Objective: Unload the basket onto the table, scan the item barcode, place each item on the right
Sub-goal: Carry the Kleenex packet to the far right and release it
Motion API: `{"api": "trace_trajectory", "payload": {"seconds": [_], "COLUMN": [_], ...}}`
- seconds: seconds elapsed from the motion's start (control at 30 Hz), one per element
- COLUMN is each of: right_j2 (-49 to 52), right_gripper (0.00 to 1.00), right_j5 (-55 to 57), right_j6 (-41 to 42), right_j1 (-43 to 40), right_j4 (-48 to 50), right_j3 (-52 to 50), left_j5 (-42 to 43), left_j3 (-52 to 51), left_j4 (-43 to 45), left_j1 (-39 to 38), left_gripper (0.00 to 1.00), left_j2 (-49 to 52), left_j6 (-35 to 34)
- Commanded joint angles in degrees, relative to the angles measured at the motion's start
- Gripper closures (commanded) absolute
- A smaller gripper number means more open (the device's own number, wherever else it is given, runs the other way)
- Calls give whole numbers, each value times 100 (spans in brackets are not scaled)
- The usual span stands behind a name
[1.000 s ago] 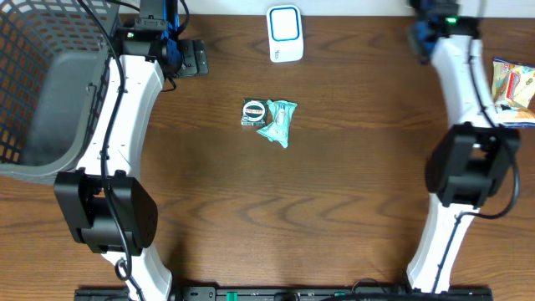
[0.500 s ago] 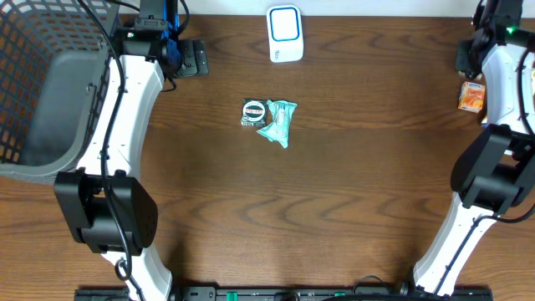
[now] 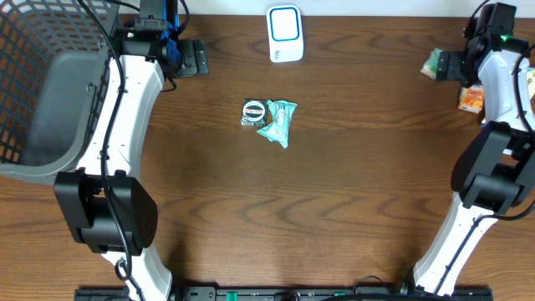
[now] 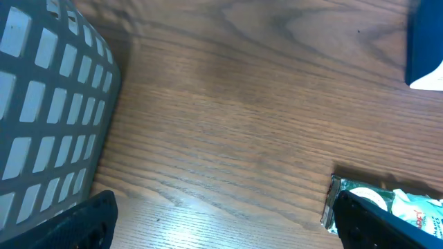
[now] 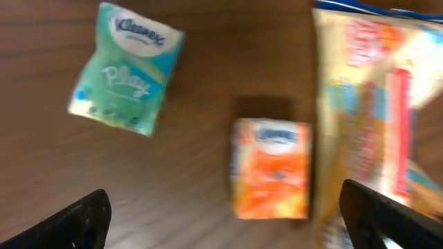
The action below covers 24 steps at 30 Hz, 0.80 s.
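Right gripper [image 5: 225, 190] fingers apart at the table's [image 3: 334, 209] far right corner; green tissue pack [image 5: 126, 68] is free in the air ahead of them, unseen there moments earlier. Left gripper [image 4: 221, 207] likewise spread.

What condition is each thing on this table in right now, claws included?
Left claw: open, holding nothing.
Right claw: open, holding nothing.
Green tissue pack: in the air, loose.
Orange tissue pack: lying flat, loose.
Teal packet: crumpled, mid-table.
Scanner: untouched, far edge.
Basket: upright.
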Motion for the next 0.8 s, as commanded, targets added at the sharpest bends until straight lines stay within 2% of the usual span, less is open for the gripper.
{"api": "trace_trajectory", "payload": {"seconds": [0.0,0.1,0.17,0.47,0.77], "right_j2": [-37,-37,-37,-35,-35], "right_gripper": [1,1,1,1,1], "right_j5": [-1862,-3274,-3746,-3779,-3694], "right_j6": [90,90,118,603,595], "right_j1": [216,343,437,1130,2269], "right_j4": [87,273,463,769,553], "right_j3": [9,9,9,-74,-138], "left_j5": [-52,-52,-52,-52,-52], "left_j3": [70,70,70,70,70], "left_j4": [-17,-17,-17,-17,-17], "left_j1": [0,0,0,0,0], "left_gripper": [2,2,2,2,2], "left_j2": [-118,-118,-118,-118,-118], "left_j6": [-92,-92,-92,-92,-94]}}
